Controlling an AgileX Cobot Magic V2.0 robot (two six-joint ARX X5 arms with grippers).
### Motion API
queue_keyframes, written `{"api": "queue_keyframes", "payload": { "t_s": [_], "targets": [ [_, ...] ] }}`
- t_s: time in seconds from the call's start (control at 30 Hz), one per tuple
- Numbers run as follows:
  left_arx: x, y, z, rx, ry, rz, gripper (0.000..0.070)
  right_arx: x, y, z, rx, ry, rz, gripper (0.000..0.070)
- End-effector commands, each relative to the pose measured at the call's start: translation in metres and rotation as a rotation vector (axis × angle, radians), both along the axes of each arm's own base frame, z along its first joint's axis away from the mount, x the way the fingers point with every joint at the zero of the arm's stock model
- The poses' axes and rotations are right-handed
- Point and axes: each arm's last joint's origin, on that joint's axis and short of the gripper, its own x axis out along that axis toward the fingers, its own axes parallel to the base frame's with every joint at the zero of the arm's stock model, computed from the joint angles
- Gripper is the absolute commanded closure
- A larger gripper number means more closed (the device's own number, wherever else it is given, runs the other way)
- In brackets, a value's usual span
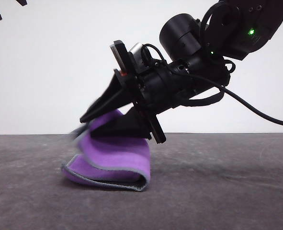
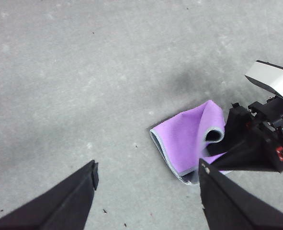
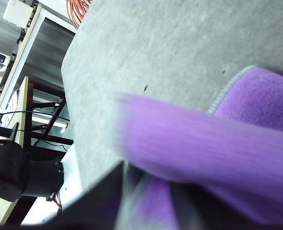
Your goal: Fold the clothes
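**Right gripper opening and letting go of the cloth**

On the grey table (image 1: pixel 237 191), in the front view, the cloth (image 1: pixel 113 160) lies a little left of centre, purple side out, partly doubled over so that a rounded fold faces right and its light-grey stitched edge runs along the bottom. Its lower layers rest on the table while the upper part is still raised in the right gripper (image 1: pixel 86 123). That gripper reaches down and to the left from the upper right, its black fingers opening around the lifted cloth; the cloth's tip there is blurred. A black cable (image 1: pixel 256 109) trails off the arm to the right. Behind is a plain white wall (image 1: pixel 45 72).

In the left wrist view, the left gripper (image 2: pixel 148 191) hangs above the table with its two dark fingers (image 2: pixel 64 201) spread wide and nothing between them. The cloth (image 2: pixel 184 141) lies beyond them, near the right-hand finger, purple face up, one corner curled over into a loop with the grey edge showing. The right gripper (image 2: pixel 210 160) comes in from the side and meets the cloth at that curled part; the exact point of contact is hidden by its black body.

In the right wrist view, the cloth (image 3: pixel 218 148) sits very close to the camera, a blurred purple band across the frame, with more purple and a strip of grey edge behind it on the table (image 3: pixel 170 43). A dark finger (image 3: pixel 103 201) shows at the lower edge, against the cloth.
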Motion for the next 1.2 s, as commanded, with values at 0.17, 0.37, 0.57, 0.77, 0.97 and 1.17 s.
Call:
{"api": "queue_keyframes", "payload": {
  "t_s": [0.17,0.37,0.57,0.77,0.97,1.17],
  "targets": [
    [0.001,-0.001,0.003,-0.005,0.005,0.003,0.0300,0.003,0.006,-0.001,0.009,0.001,0.011,0.0422],
    [0.001,-0.001,0.003,-0.003,0.013,0.002,0.0300,0.003,-0.004,0.011,0.032,-0.027,0.055,0.0420],
    [0.001,0.000,0.002,0.003,0.009,-0.004,0.0300,-0.010,-0.040,0.053,-0.135,-0.213,-0.040,0.0420],
    [0.001,0.000,0.002,0.006,0.007,-0.007,0.0300,-0.042,-0.101,0.111,-0.438,-0.469,-0.272,0.0420],
    [0.000,0.000,0.000,0.009,0.025,-0.006,0.0300,-0.085,-0.165,0.157,-0.592,-0.602,-0.547,0.0420],
    [0.000,0.000,0.000,0.010,0.032,-0.007,0.0301,-0.127,-0.203,0.178,-0.642,-0.657,-0.723,0.0420]
  ]
}}
